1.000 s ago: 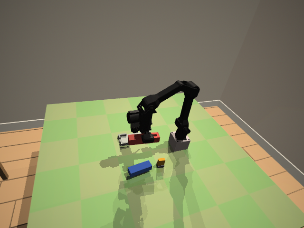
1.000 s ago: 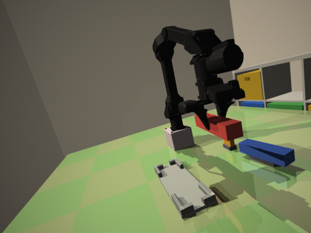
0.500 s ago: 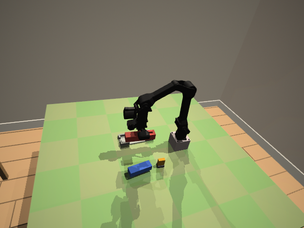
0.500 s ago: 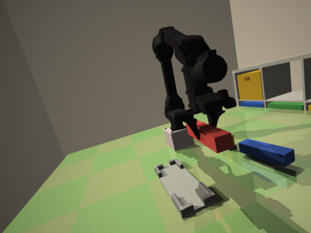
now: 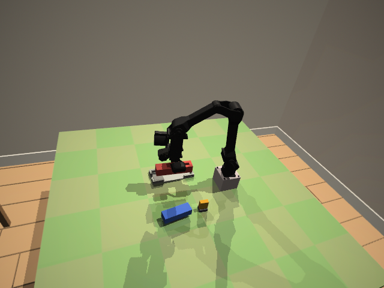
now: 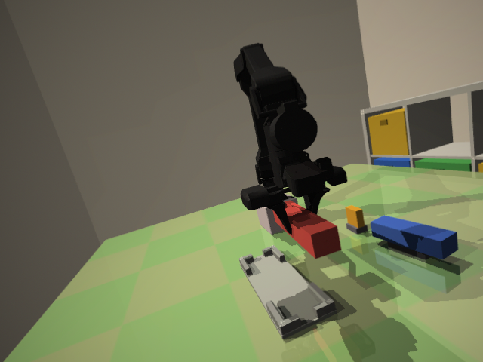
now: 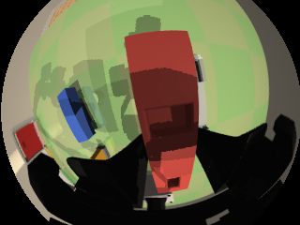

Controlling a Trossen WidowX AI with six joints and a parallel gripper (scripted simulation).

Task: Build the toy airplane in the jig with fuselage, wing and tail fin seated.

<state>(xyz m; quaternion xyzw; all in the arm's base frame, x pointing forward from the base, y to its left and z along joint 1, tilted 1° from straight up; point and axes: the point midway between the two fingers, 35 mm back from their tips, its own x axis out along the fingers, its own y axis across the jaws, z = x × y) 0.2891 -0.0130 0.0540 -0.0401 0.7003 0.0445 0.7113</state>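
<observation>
My gripper (image 5: 178, 167) (image 6: 301, 222) (image 7: 167, 131) is shut on the red fuselage (image 5: 161, 169) (image 6: 325, 241) (image 7: 159, 52), gripping it across its sides. The fuselage is held in the air, roughly level, its large and small sockets facing up. The grey-white jig cradle (image 6: 272, 276) (image 7: 202, 103) is on the table, lower than the fuselage; in the wrist view it is mostly hidden and peeks out on the fuselage's right. The blue wing (image 5: 176, 212) (image 6: 413, 234) (image 7: 77, 117) lies apart, its dark tab underneath. The orange tail fin (image 5: 203, 204) (image 6: 354, 216) (image 7: 99, 153) stands upright on a dark base beside the wing.
The arm's pale base block (image 5: 226, 181) stands to the right of the cradle in the top view. The wing and fin are on the opposite side of the fuselage from the exposed cradle edge in the wrist view. A shelf (image 6: 429, 98) with coloured bins is in the background.
</observation>
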